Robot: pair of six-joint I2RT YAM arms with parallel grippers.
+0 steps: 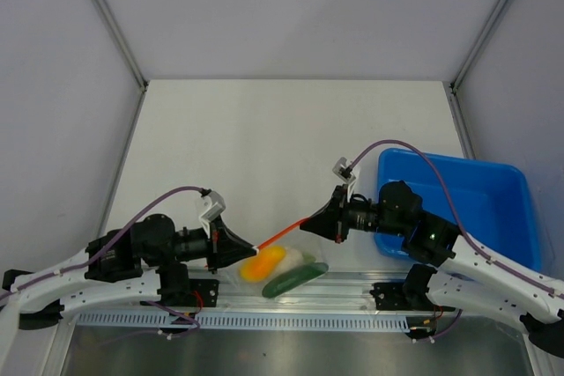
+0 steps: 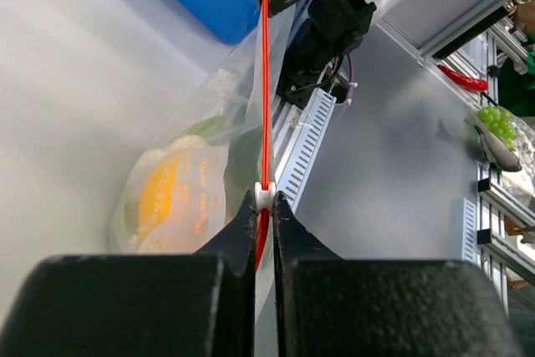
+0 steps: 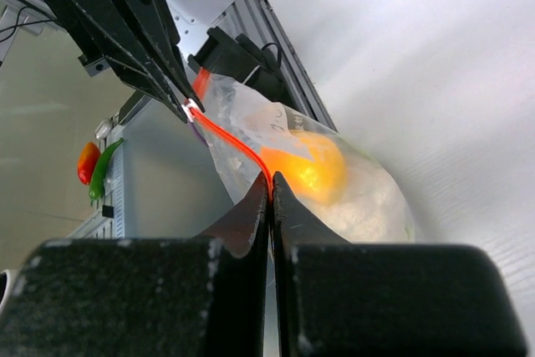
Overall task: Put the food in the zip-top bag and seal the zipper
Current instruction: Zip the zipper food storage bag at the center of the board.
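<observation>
Left claw (image 2: 264,200): we see it clamped on the zipper (image 2: 266,81).
Right claw (image 3: 270,183): clamped likewise.
Food (image 3: 309,169): blurred through the crinkly bag (image 3: 251,110).

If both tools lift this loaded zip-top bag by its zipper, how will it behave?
Likely floppy: the zip-top bag is thin, crinkled film sagging below the zipper, which the left tool and right tool pinch. Probably bottom-heavy, with the yellow-orange fruit and cucumber bunched low. The glossy film may slip if gripped lightly.

Overhead looks down; wrist views (close) share zipper (image 2: 265,81).
</observation>
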